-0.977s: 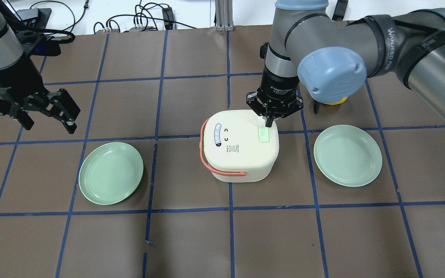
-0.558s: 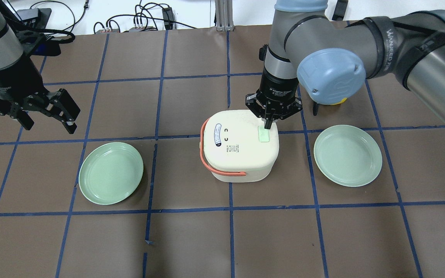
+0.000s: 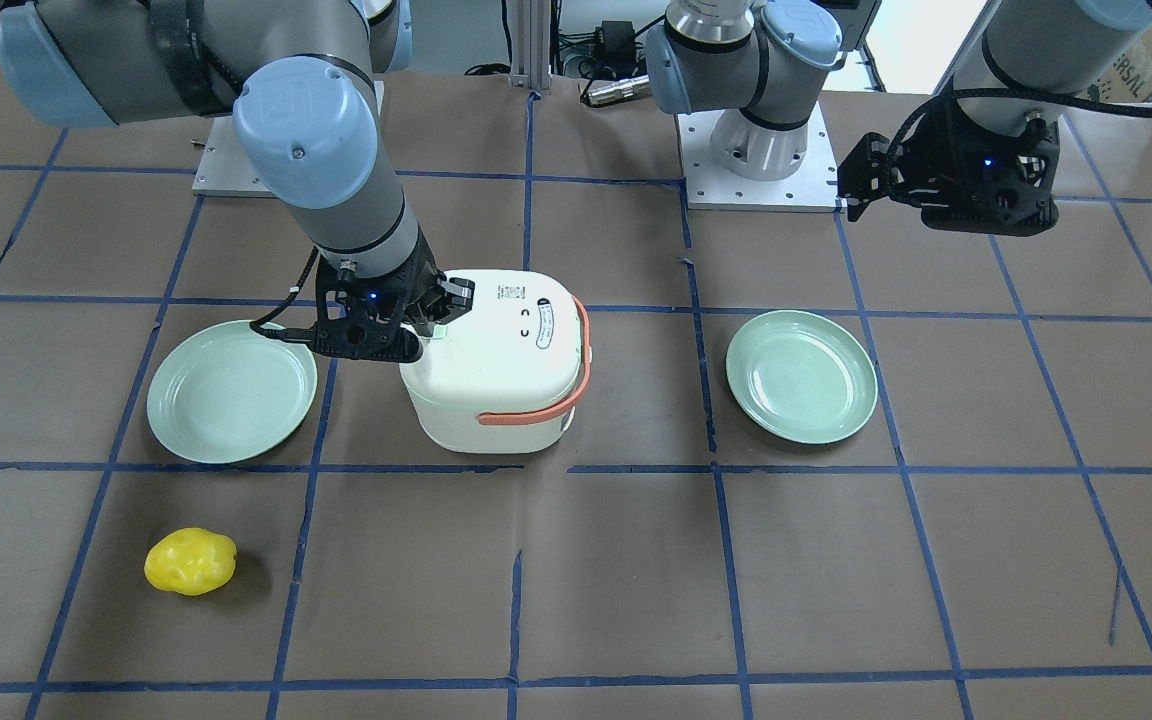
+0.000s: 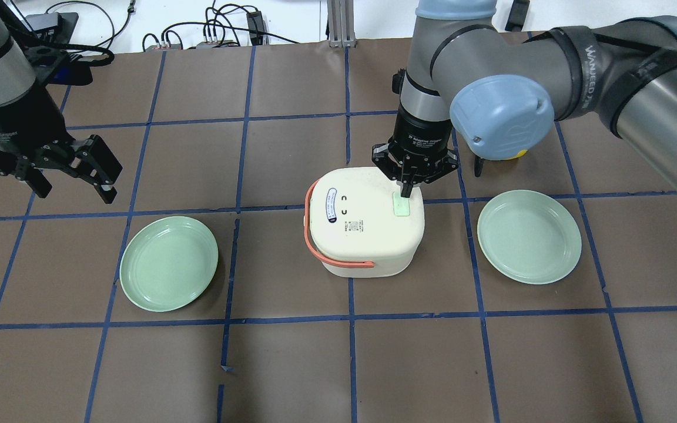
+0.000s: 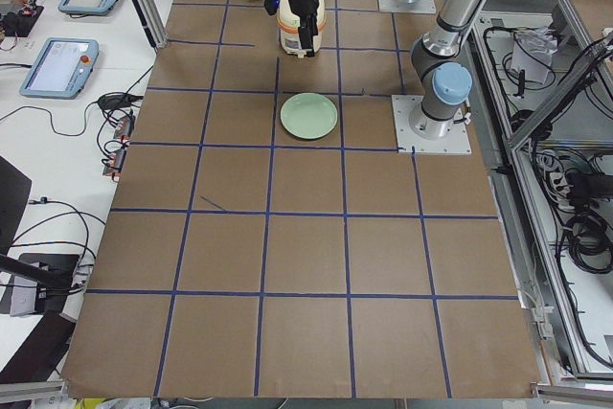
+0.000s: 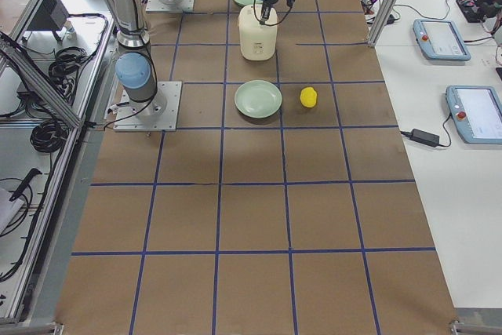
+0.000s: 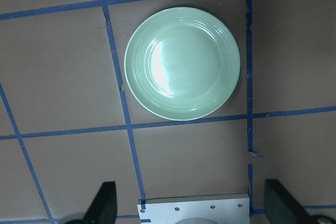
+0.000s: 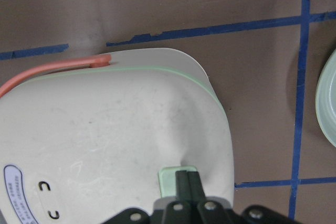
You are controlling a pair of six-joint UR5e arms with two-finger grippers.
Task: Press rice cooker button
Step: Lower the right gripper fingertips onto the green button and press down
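Rice cooker button (image 4: 401,207) | touched by right hand (image 4: 406,189), fingers pressed together, nothing held | left hand (image 4: 73,181) spread wide, empty

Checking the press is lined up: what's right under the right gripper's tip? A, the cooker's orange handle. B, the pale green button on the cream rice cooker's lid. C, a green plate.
B: the right gripper, jaws shut, overlaps the pale green button on the cream rice cooker in the wrist view.
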